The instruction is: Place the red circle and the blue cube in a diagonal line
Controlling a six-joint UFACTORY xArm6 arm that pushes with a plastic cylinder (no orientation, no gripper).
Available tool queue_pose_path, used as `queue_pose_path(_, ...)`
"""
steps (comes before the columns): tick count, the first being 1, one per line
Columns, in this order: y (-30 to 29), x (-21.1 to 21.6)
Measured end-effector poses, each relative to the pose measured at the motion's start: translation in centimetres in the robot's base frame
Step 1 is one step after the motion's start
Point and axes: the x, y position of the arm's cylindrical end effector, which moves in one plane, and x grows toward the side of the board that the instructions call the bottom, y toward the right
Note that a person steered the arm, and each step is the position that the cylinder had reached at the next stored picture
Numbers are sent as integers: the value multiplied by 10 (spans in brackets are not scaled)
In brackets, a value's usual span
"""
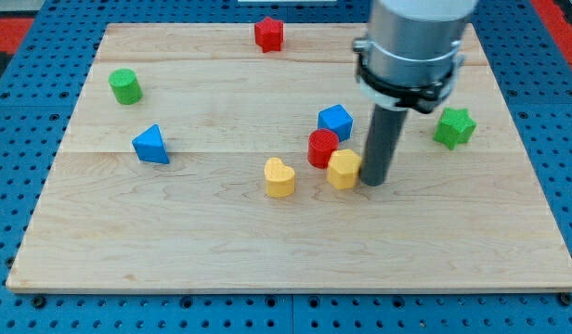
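The red circle (322,147) stands near the board's middle. The blue cube (335,122) sits just above and to its right, touching or nearly touching it. My tip (375,181) is at the right of a yellow block (343,169), touching or almost touching it. That yellow block sits just below and right of the red circle. The rod rises from the tip to the grey arm body (414,42) at the view's top.
A yellow heart (279,177) lies left of the red circle. A blue triangle (151,145) and a green cylinder (125,86) are at the left. A red star-like block (268,33) is at the top edge. A green star (453,127) is at the right. The wooden board (175,241) lies on a blue pegboard.
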Motion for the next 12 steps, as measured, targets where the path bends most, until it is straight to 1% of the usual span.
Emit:
queue_pose_path(2,-42,0)
queue_pose_path(3,-38,0)
queue_pose_path(4,6,-17)
queue_pose_path(5,-25,-50)
queue_pose_path(6,-101,-96)
queue_pose_path(7,-117,-113)
queue_pose_path(8,-53,-108)
queue_pose_path(9,-17,-73)
queue_pose_path(10,-52,-66)
queue_pose_path(11,-12,-51)
queue_pose_path(12,27,-44)
